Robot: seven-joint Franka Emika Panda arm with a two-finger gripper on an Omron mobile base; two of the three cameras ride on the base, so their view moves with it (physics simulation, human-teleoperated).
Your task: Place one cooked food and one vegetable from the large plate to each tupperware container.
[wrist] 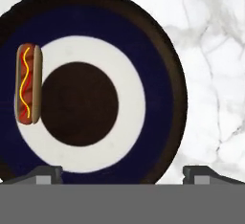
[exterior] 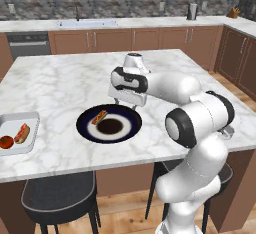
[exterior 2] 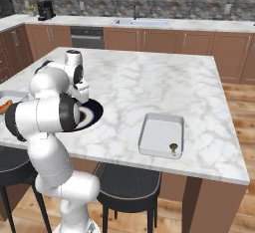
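- Marble-topped, the table (exterior: 60, 83) is carrying everything in this kitchen, with wooden cabinets and a sink being seen behind it.
- Above the large plate (exterior: 90, 131) the claw (wrist: 122, 173) is being held, its two tips being kept wide apart with nothing between them.
- On the plate's white ring, toward its left side in the hand view, a hot dog (wrist: 27, 84) is lying lengthwise; no other food is being seen on the plate.
- At the table's left end, one tupperware container (exterior: 27, 117) is already holding a second hot dog (exterior: 22, 133) and a red round item (exterior: 6, 142), probably a tomato.
- Well apart, to the right, the other tupperware container (exterior 2: 162, 135) is holding only a small dark item (exterior 2: 173, 148), too small to be named.
- The step in hand is being judged as picking the plate's hot dog for that right-hand container.
- To do it well, the claw should be shifted sideways until it is centred over the bun, turned so the tips close across the narrow width, and lowered without the plate being struck.
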